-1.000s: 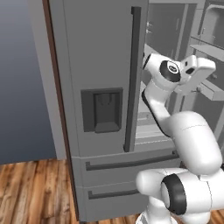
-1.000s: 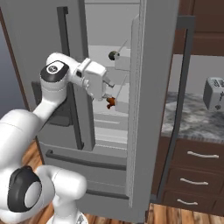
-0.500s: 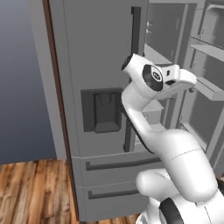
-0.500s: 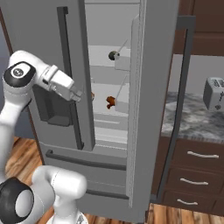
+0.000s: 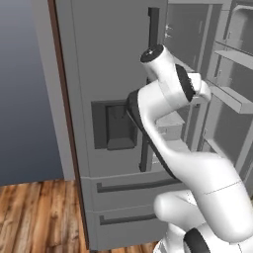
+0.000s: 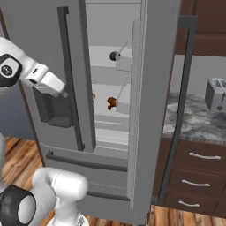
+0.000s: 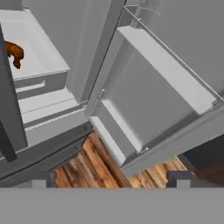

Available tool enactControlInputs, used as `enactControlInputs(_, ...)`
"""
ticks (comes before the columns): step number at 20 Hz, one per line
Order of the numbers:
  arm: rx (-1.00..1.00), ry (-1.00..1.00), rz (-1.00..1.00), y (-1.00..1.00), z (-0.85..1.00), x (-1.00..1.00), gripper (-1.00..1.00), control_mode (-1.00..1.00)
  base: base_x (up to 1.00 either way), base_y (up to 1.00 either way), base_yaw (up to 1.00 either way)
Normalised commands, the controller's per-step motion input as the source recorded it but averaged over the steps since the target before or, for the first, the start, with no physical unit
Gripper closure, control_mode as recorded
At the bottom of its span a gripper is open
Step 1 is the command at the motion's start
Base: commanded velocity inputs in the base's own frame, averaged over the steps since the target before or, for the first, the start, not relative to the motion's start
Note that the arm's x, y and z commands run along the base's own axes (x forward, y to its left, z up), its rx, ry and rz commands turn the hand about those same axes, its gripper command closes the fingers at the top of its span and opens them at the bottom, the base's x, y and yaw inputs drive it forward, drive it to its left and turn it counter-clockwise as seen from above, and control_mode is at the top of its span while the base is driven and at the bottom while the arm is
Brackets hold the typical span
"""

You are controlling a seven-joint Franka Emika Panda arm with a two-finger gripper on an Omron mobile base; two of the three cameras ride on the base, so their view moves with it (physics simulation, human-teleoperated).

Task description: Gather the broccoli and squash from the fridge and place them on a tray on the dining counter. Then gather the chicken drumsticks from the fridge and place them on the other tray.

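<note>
Fridge with its right door swung open; the left door, carrying the dark dispenser panel, is closed. The end effector is released, jaws spread wide and grasping nothing, aimed down at the open door's bins and the wood floor. A chicken drumstick lies on an inner shelf, at 10 o'clock in the hand view.

The fridge is taken as landmark: a drumstick is seen on a shelf inside it, a toaster on the tabletop to its right, drawers below that tabletop.
</note>
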Motion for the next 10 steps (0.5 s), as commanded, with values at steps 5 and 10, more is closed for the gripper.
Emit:
enactControlInputs(5,0.25,0.00,0.34,0.04,0.31,0.38,-1.00,-1.00,0.00,0.00,0.00)
enactControlInputs(10,0.21,-0.02,0.31,0.17,0.18,0.61,-1.00,-1.00,0.00,0.00,0.00)
